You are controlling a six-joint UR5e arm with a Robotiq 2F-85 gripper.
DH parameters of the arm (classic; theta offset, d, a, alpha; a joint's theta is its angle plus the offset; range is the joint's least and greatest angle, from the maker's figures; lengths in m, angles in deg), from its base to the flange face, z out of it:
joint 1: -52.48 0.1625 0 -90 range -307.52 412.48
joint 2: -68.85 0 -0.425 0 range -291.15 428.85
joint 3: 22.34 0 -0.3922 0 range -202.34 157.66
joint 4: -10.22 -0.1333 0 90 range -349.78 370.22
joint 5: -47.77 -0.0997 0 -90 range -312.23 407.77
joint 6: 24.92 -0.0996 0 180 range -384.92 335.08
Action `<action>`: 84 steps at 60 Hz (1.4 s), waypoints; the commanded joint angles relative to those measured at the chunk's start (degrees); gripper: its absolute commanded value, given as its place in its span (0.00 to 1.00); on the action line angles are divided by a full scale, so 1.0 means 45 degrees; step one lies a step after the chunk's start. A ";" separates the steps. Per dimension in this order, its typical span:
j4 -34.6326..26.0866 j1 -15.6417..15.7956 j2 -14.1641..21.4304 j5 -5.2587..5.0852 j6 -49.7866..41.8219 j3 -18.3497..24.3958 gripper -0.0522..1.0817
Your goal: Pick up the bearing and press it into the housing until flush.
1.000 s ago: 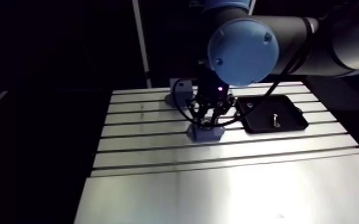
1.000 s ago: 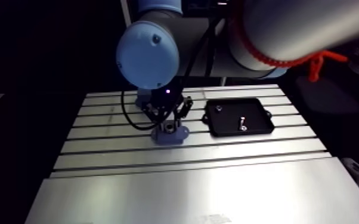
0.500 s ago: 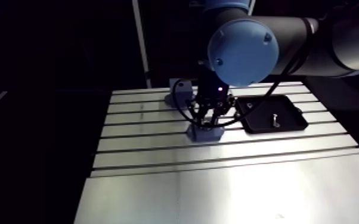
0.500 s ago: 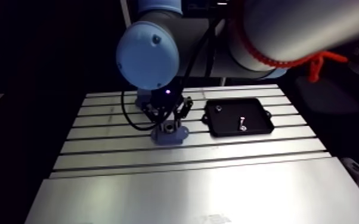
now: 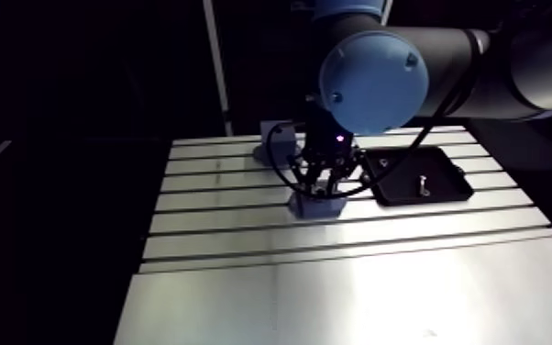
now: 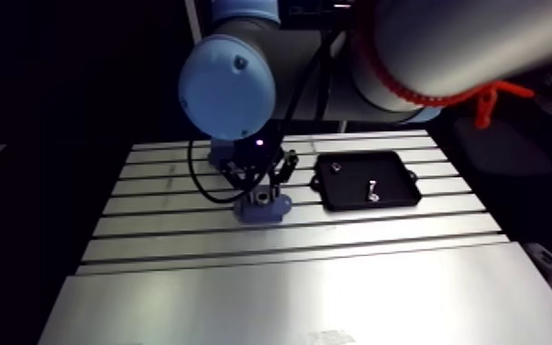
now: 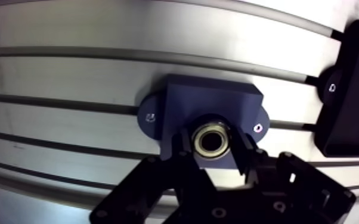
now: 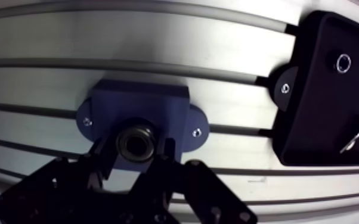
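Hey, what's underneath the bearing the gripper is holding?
The blue housing sits directly under the bearing, on the slotted table. The gripper is shut on the bearing. The bearing covers the housing's bore, so how far it is seated cannot be seen.

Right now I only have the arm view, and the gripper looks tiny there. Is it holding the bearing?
Observer: Yes, the gripper is shut on the bearing, with a finger on each side.
Operator: Where is it over the block?
Observer: At the round hole of the blue block. I cannot tell whether it sits flush.
Operator: Any fasteners?
Observer: A small screw shows in each side tab.
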 commanded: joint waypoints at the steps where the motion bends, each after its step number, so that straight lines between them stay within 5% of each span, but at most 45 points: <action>1: 0.0004 0.0019 -0.0002 0.0017 0.0001 -0.0006 0.72; 84: 0.0133 0.0000 -0.0002 -0.0002 0.0020 -0.0006 0.72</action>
